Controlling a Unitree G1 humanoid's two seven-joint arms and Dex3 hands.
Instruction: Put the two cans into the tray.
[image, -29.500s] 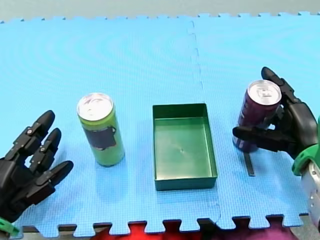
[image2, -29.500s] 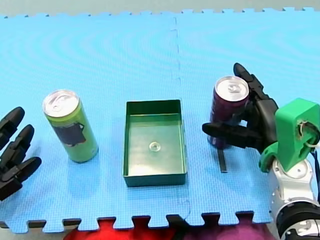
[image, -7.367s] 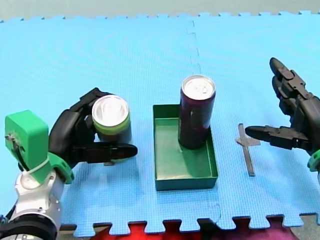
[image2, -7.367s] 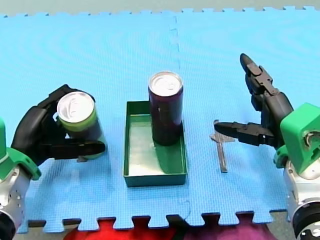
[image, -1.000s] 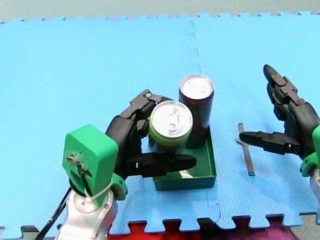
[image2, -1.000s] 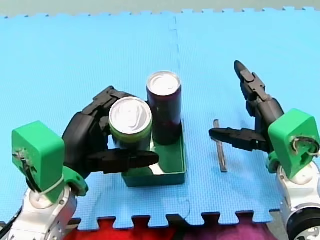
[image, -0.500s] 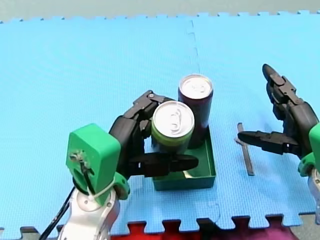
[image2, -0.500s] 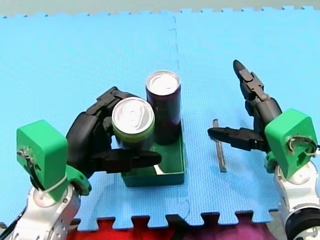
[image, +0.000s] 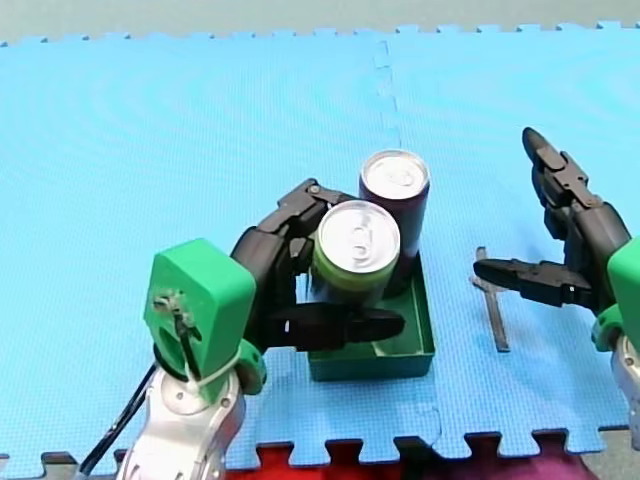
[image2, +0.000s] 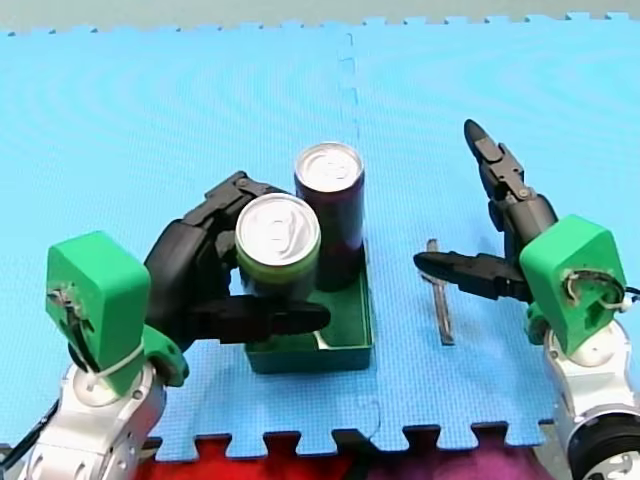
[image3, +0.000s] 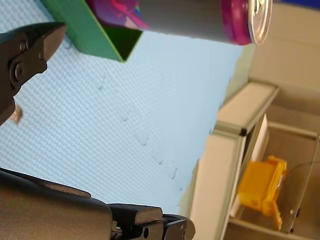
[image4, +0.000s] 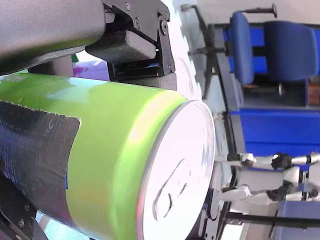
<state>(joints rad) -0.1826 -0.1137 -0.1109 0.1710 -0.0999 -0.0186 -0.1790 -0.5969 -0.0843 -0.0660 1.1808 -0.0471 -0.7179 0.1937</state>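
A purple can stands upright in the far part of the green tray at the mat's middle. My left hand is shut on the green can and holds it upright over the tray's near left part, just in front of the purple can. The second wrist view has that green can close up between the black fingers. My right hand is to the right of the tray, above the mat, and holds nothing. In the first wrist view the purple can and a tray corner appear.
The blue foam mat covers the table. A short grey strip lies on the mat right of the tray, under my right hand. The mat's jigsaw front edge runs near me.
My left hand has carried the green can a little right and farther over the tray, closer to the purple can. My right hand has barely moved.
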